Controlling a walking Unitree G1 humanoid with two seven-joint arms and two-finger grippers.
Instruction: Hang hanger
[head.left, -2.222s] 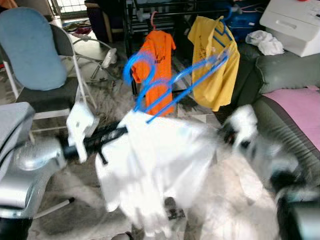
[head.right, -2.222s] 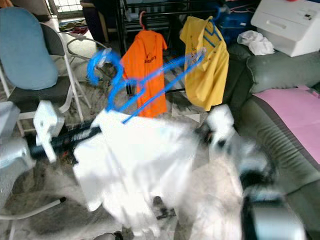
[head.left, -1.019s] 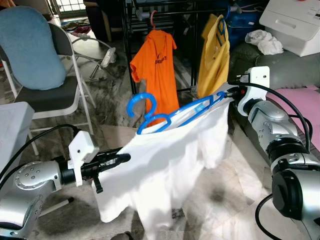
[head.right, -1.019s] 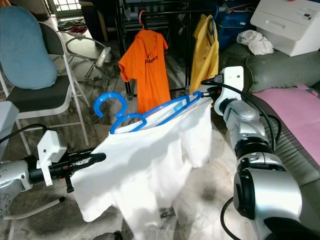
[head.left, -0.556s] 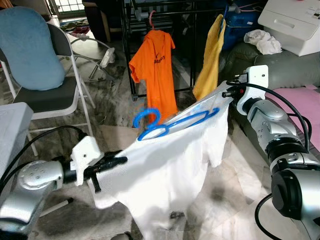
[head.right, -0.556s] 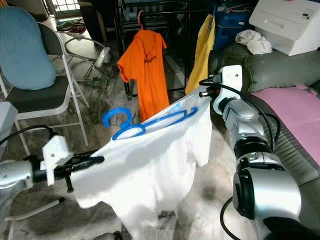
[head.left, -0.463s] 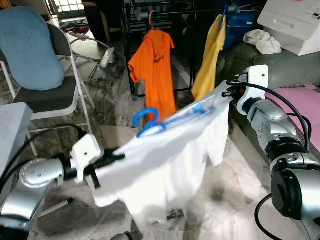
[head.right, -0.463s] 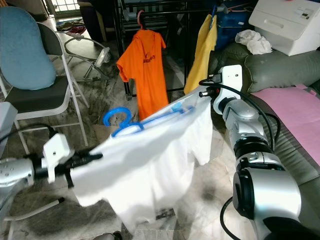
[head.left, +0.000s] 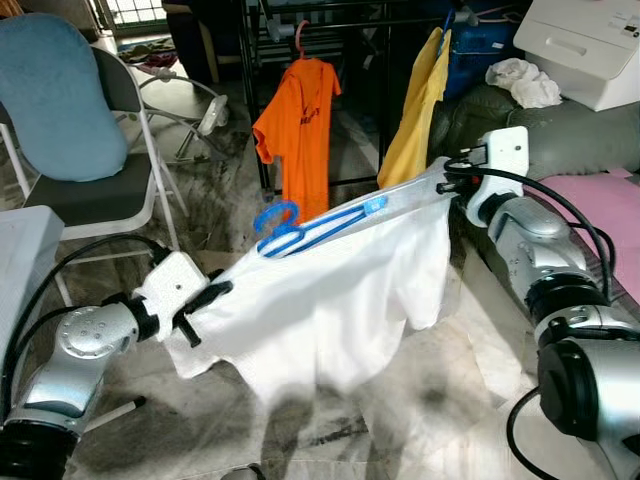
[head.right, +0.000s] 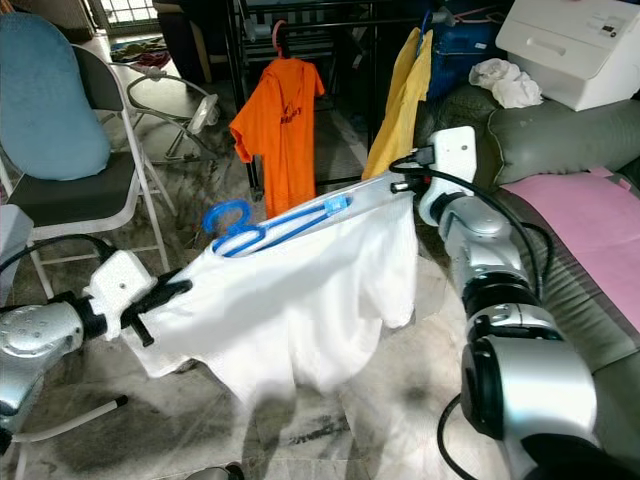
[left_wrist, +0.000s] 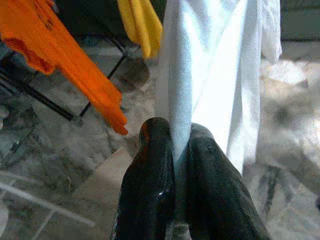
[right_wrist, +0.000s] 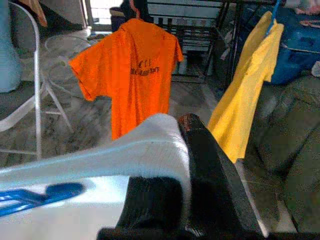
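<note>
Beyond the marble-patterned floor (head.left: 440, 400) stands a dark clothes rack (head.left: 330, 20), already carrying an orange shirt (head.left: 298, 125) and a yellow shirt (head.left: 415, 115), with a folding chair (head.left: 90, 130) off to the robot's left and a sofa (head.left: 590, 150) to its right. Between the robot and that rack, a white shirt (head.left: 330, 300) is stretched out with the blue hanger (head.left: 310, 225) lying on its upper edge. The left gripper (left_wrist: 172, 150) is clenched on the shirt's lower left corner; the right gripper (right_wrist: 182, 135) pinches the cloth at the higher, right end. The hanger's long axis runs along that slope from low left to high right, and its hook (head.left: 272, 218) sits at the left end, curling up and toward the rack. The rail lies ahead of and above both grippers, so hanging it probably calls for a lift and forward reach, hook leading. The left gripper is nearer the hook.
</note>
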